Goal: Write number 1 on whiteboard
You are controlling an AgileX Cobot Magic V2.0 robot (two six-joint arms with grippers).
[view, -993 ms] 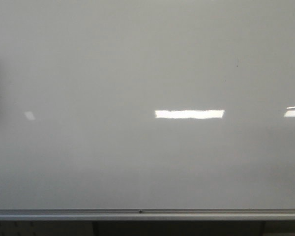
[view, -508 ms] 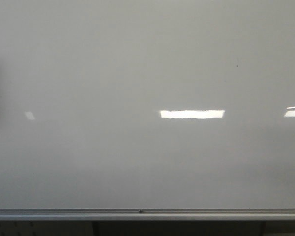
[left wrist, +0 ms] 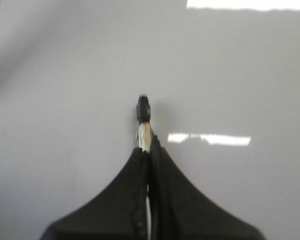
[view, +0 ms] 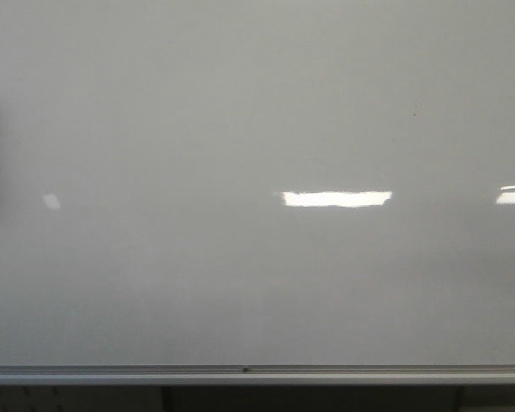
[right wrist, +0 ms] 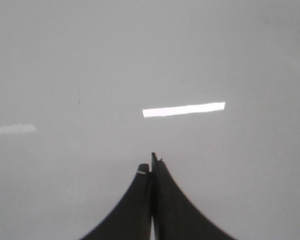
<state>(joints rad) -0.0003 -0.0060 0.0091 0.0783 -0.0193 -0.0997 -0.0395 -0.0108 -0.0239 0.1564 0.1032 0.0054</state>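
Whiteboard blank, marker poised in the left gripper

Whiteboard (view: 257,112) fills the front view, glossy and pale, with its aluminium rail (view: 257,374) along the bottom; no black stroke shows on it anywhere, so the number 1 is, by my reading, not yet begun. Only bright light reflections (view: 336,199) mark the surface.

In the left wrist view, the left gripper (left wrist: 148,150) is pinched tight on a marker (left wrist: 143,116), whose dark tip juts out ahead of the fingers toward the board, an orientation suited to pressing the tip on the surface. Whether the tip touches the board cannot be told.

The right gripper (right wrist: 151,167) faces the board with its fingers pressed together and nothing visibly between them; it is moving upward.
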